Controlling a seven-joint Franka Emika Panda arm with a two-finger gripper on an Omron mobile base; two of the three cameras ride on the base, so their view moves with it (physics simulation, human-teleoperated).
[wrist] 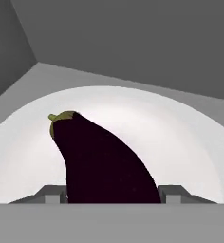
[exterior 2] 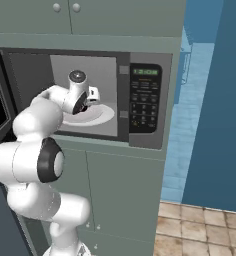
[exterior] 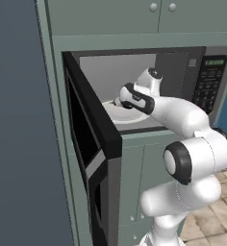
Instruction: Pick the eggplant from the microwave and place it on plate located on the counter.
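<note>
My fingers (wrist: 53, 193) clamp the eggplant (wrist: 102, 163) from 9 and 3 o'clock, stem toward 11, above the white turntable (wrist: 190, 142) inside the microwave (exterior: 209, 79), so it can lift out.

The arm reaches forward, elbow bent (claw (wrist: 113, 194) fingers closed in).

Inside the open microwave (exterior: 134, 62), a round white turntable (wrist: 180, 142) rests on the light grey cavity floor (wrist: 52, 76). The eggplant (wrist: 104, 166) lies directly on the turntable, dark purple, its greenish stem end pointing toward the cavity's rear wall, its body running across the disc.
</note>
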